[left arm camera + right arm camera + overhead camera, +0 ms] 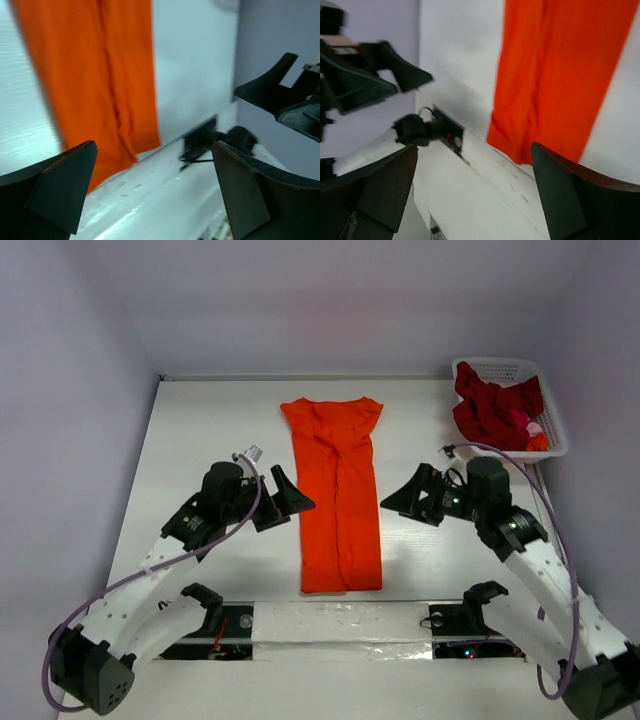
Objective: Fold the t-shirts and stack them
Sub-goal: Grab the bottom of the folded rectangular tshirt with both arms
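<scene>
A bright orange t-shirt (pixel 337 490) lies folded into a long narrow strip down the middle of the table, its sleeves tucked in; the same orange t-shirt (pixel 95 75) shows in the left wrist view, and the orange t-shirt (pixel 560 70) in the right wrist view. Dark red and pink t-shirts (pixel 497 410) are bundled in the basket. My left gripper (pixel 285 497) hovers just left of the strip, open and empty. My right gripper (pixel 410 497) hovers just right of it, open and empty too. Neither touches the cloth.
A white lattice basket (pixel 552 430) stands at the back right corner. A strip of shiny tape (pixel 340 625) runs along the near table edge between the arm bases. Grey walls close in the table at the back and sides.
</scene>
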### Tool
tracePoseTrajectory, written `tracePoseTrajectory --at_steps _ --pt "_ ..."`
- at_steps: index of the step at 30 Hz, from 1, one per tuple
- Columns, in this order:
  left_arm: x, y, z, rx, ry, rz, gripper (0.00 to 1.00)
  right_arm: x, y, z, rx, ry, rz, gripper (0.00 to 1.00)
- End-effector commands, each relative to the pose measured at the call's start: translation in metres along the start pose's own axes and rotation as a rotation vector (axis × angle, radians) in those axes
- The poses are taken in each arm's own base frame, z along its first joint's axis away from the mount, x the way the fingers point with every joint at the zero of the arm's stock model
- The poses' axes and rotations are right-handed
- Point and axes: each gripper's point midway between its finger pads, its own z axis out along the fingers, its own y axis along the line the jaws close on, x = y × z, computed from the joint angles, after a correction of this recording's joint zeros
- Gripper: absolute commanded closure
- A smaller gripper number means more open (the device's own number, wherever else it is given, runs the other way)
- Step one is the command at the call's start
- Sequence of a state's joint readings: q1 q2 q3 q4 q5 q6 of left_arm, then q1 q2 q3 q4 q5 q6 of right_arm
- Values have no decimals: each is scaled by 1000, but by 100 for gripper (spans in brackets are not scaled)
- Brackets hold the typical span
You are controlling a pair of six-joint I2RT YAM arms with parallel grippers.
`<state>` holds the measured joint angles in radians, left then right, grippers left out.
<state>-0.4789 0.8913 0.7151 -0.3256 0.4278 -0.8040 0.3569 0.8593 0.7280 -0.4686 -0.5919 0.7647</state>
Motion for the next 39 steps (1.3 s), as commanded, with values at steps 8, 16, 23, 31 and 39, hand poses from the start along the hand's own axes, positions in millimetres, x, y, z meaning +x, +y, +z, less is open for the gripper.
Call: tracePoseTrajectory --at_steps 8,16,23,31,39 --pt "53 -19 -14 -9 215 -77 1 -12 3 1 56 24 -100 7" --pt "88 2 -26 -87 321 -93 1 27 -56 -12 292 105 -66 9" --pt "125 64 -20 -249 383 -161 1 56 -78 -6 322 168 -9 11" --pt "143 88 -2 -311 409 -214 2 92 -80 25 339 315 -34 12" --pt "172 95 11 -298 473 -237 12 115 -83 42 334 391 -26 14"
